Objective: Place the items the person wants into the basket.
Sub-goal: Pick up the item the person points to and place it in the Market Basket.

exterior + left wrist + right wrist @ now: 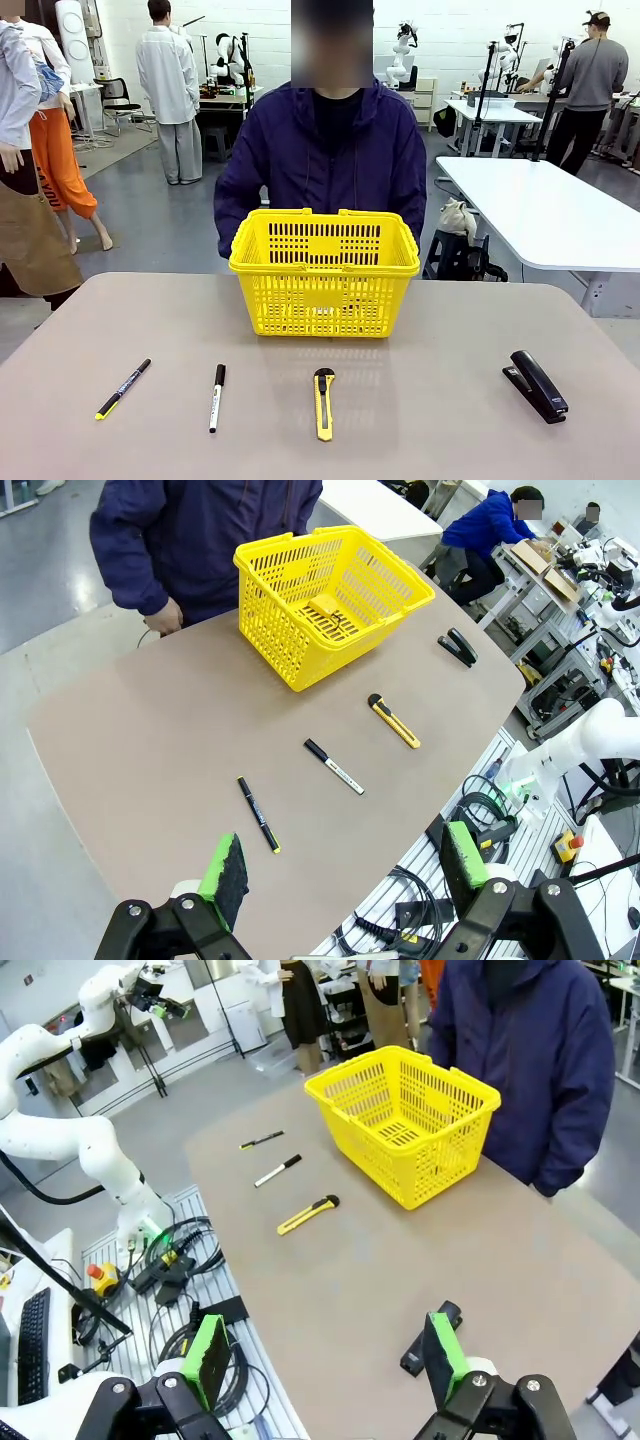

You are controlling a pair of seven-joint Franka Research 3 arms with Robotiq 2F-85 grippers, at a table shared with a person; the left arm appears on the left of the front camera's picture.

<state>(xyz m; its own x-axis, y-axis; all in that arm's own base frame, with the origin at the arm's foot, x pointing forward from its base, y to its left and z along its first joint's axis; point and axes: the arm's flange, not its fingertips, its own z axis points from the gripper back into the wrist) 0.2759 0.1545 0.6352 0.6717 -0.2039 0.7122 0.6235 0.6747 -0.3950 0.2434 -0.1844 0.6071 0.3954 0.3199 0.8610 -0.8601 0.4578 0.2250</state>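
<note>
1. The left claw (pixel 345 865) hung over the near edge of the brown table (pixel 150 750). Its green-padded fingers were spread wide, with nothing between them.
2. The thin black pen with a yellow-green end (pixel 258 815) lay flat just ahead of that claw, the closest thing to it. Its coloured end pointed back toward the claw.
3. Farther ahead of the left claw lay the white marker with a black cap (pixel 334 767), and beyond it the yellow-and-black utility knife (pixel 393 720). Each lay apart from the others.
4. The bright yellow slotted plastic shopping basket (pixel 290 645) stood upright well ahead of the left claw, at the far part of the table. The person in a dark navy zip jacket (pixel 200 530) was right behind it.
5. The right claw (pixel 325 1352) was likewise spread and gripped nothing, above the table's near edge.
6. The black stapler (pixel 413 1353) lay on the table just ahead of the right claw, partly hidden behind one of its fingers.
7. From the right claw, the basket stood well ahead. The knife, marker and pen lay off to one side, with the pen farthest.
8. In the front view, the basket's handles were folded down against its rim. The pen, marker, knife and stapler lay in a loose row on its near side, none touching it.
</note>
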